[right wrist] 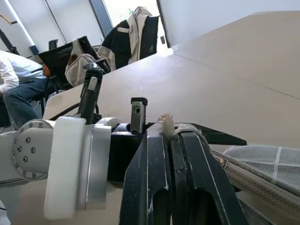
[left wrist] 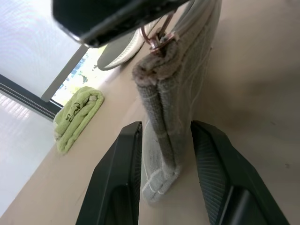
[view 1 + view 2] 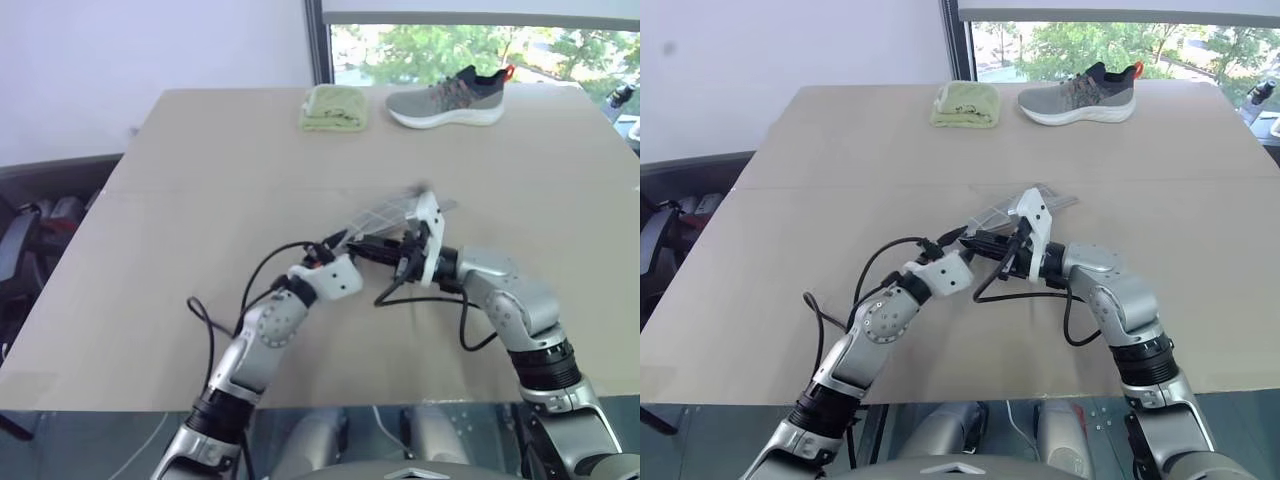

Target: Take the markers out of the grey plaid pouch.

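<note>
The grey plaid pouch [image 3: 385, 212] hangs tilted above the middle of the table [image 3: 180, 200], one end raised. My right gripper [image 1: 171, 131] is shut on its top edge by the small pull cord, with frayed fabric pinched between the pads. My left gripper [image 2: 166, 125] is open, its two black fingers [image 2: 119, 173] straddling the pouch's lower end [image 2: 173, 103] with a small gap on each side. In the head views both hands meet at the pouch [image 3: 1005, 212]. The markers are hidden.
A folded yellow-green cloth [image 3: 334, 107] and a grey-green sneaker [image 3: 447, 98] lie at the table's far edge by the window. Black cables loop from both wrists over the near table. A seated person [image 1: 18, 79] and a chair draped with jackets [image 1: 131, 33] are off to the side.
</note>
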Robot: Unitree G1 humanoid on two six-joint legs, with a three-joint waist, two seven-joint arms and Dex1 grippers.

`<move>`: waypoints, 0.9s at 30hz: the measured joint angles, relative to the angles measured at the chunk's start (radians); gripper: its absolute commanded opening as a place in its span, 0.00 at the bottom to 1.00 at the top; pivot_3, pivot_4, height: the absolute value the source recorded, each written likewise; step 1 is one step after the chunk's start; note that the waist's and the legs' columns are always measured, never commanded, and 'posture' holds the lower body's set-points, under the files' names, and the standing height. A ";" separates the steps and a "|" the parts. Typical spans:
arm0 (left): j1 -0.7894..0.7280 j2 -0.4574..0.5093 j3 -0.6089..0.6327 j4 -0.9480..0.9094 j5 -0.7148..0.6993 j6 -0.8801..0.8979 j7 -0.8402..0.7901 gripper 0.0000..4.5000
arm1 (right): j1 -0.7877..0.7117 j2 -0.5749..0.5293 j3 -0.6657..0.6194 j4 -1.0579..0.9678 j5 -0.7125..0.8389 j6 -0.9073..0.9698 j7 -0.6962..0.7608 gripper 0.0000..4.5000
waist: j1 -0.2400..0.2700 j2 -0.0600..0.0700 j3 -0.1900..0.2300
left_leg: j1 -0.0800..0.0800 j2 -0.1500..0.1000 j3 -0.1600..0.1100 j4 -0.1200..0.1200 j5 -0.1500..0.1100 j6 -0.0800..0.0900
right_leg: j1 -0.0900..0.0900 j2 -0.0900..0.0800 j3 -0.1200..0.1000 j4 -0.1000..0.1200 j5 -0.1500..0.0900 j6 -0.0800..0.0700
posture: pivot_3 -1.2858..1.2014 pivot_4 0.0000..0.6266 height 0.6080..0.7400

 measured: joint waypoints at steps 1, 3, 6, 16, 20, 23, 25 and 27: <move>-0.004 0.000 -0.001 0.005 -0.001 -0.004 0.001 0.22 | 0.001 0.000 0.000 -0.001 0.000 0.000 0.000 0.00 | 0.000 0.000 0.000 | 0.000 0.000 0.000 0.000 0.000 0.000 | 0.000 0.000 0.000 0.000 0.000 0.000 | 0.52 0.24 1.00; -0.007 0.000 -0.003 0.013 -0.002 -0.010 0.003 0.04 | 0.002 0.000 0.000 -0.002 0.000 0.000 -0.001 0.00 | 0.000 0.000 0.000 | 0.000 0.000 0.000 0.000 0.000 0.000 | 0.000 0.000 0.000 0.000 0.000 0.000 | 0.52 0.24 1.00; -0.005 0.000 -0.004 0.016 -0.010 -0.021 0.004 0.01 | 0.006 -0.001 0.000 -0.004 0.001 0.000 -0.003 0.00 | 0.000 0.000 0.000 | 0.000 0.000 0.000 0.000 0.000 0.000 | 0.000 -0.001 0.000 0.000 0.000 0.000 | 0.52 0.24 1.00; 0.017 0.018 -0.003 0.014 -0.039 -0.037 0.004 0.00 | 0.008 -0.054 -0.008 -0.036 0.071 0.077 0.027 0.42 | 0.001 0.000 0.000 | 0.000 0.000 0.000 0.000 0.000 0.000 | 0.000 -0.001 0.000 0.000 0.000 0.000 | 0.52 0.24 1.00; 0.018 0.020 0.007 0.013 -0.060 -0.037 0.000 0.00 | 0.012 -0.076 -0.028 -0.036 0.043 0.054 0.001 0.82 | 0.001 0.000 0.000 | 0.000 0.000 0.000 0.000 0.000 0.000 | 0.000 -0.001 0.000 0.000 0.000 0.000 | 0.52 0.24 1.00; 0.018 0.022 0.009 0.009 -0.071 -0.037 -0.005 0.00 | 0.026 -0.094 -0.044 -0.036 0.047 0.053 0.011 0.82 | 0.000 0.000 0.000 | 0.000 0.000 0.000 0.000 0.000 0.000 | 0.000 -0.001 0.000 0.000 0.000 0.000 | 0.52 0.24 1.00; 0.019 0.024 0.009 0.006 -0.079 -0.038 -0.016 0.00 | 0.025 -0.091 -0.061 -0.043 0.048 0.044 0.012 0.82 | 0.000 0.000 0.000 | 0.000 0.000 0.000 0.000 0.000 0.000 | 0.000 -0.001 0.000 0.000 0.000 0.000 | 0.52 0.24 1.00; 0.019 0.024 0.009 0.006 -0.079 -0.039 -0.017 0.00 | 0.025 -0.075 -0.060 -0.043 0.048 0.042 0.003 0.82 | 0.000 0.000 0.000 | 0.000 0.000 0.000 0.000 0.000 0.000 | 0.000 -0.001 0.000 0.000 0.000 0.000 | 0.52 0.24 1.00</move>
